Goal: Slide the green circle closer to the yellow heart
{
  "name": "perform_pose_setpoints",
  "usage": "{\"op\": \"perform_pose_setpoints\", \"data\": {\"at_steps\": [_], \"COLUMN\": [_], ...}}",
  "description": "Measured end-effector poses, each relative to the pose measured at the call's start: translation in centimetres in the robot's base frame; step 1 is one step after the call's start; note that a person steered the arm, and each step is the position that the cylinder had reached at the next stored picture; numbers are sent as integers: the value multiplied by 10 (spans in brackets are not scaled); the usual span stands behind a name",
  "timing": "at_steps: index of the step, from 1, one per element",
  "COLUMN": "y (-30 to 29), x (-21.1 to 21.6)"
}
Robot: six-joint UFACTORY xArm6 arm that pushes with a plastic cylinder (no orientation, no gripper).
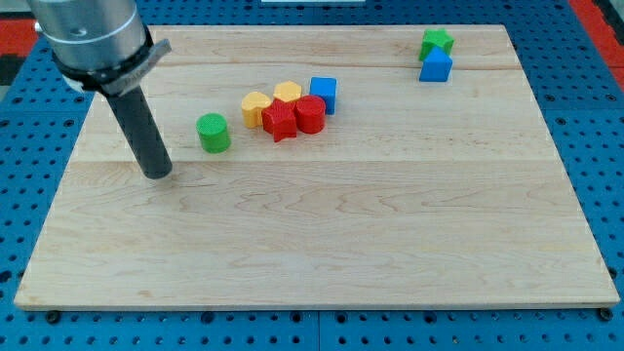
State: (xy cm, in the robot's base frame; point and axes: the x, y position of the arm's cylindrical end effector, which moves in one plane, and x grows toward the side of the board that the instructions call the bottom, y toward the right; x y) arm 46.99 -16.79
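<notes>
Green circle [213, 133] sits left of centre on the counter [322, 244], apart from the yellow heart [255, 107] to its right. My tip [157, 174], a plain rod with nothing to pinch, rests just left of the circle, slightly nearer.

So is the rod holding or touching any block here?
Nothing is held. My tip rests on the board, apart from the green circle, toward the view's left of it.

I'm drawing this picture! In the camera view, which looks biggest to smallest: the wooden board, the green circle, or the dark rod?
1. Wooden board: by far the biggest.
2. Dark rod, its tip left of the green circle.
3. Green circle: smallest.
</notes>
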Motion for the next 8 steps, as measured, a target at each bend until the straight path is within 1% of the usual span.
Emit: {"op": "perform_pose_setpoints", "data": {"at_steps": [1, 2, 3, 4, 5, 7, 8], "y": [26, 26, 50, 74, 77, 26, 21], "x": [-3, -30, -45, -45, -45, -68, -86]}}
